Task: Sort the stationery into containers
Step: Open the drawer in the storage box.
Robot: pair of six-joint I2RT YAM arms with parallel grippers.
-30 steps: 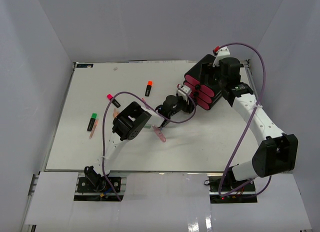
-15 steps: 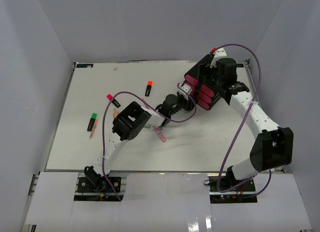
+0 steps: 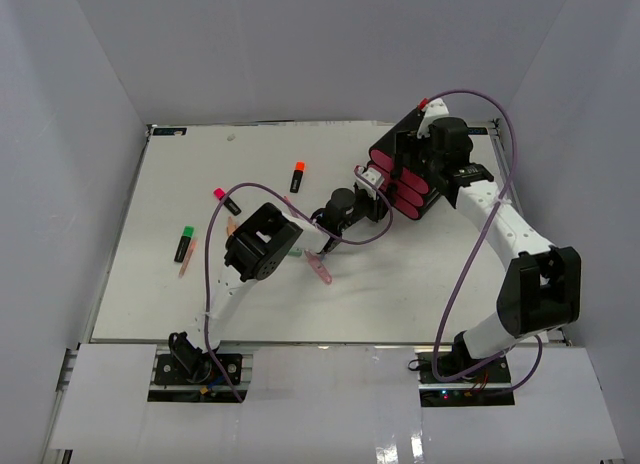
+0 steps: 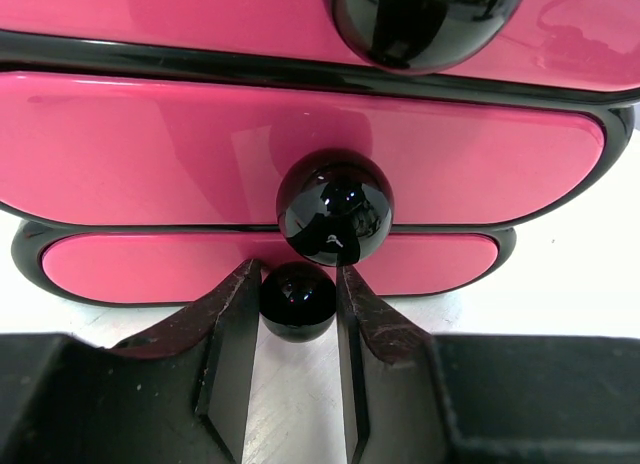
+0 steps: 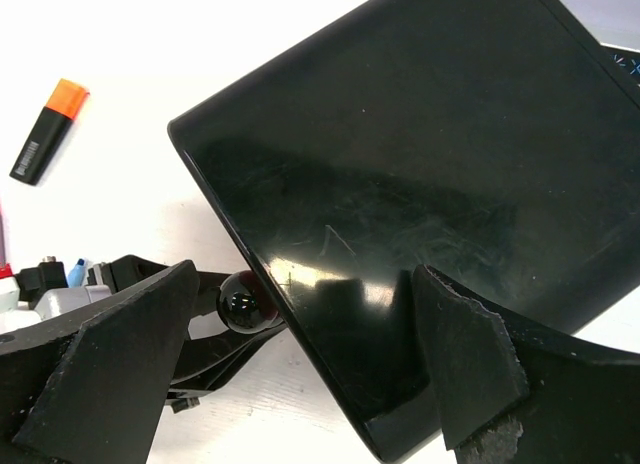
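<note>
While left jaws bracket bottom knob (image 4: pixel 297 301), right jaws straddle box (image 5: pixel 420 184).

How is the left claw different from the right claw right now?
The left gripper has its fingers close together, pinching the small lowest knob. The right gripper has its fingers spread wide over a corner of the black box. The left gripper faces the pink drawer fronts, while the right gripper faces a plain black side. Both are black, have two fingers, and are at the same box.
</note>
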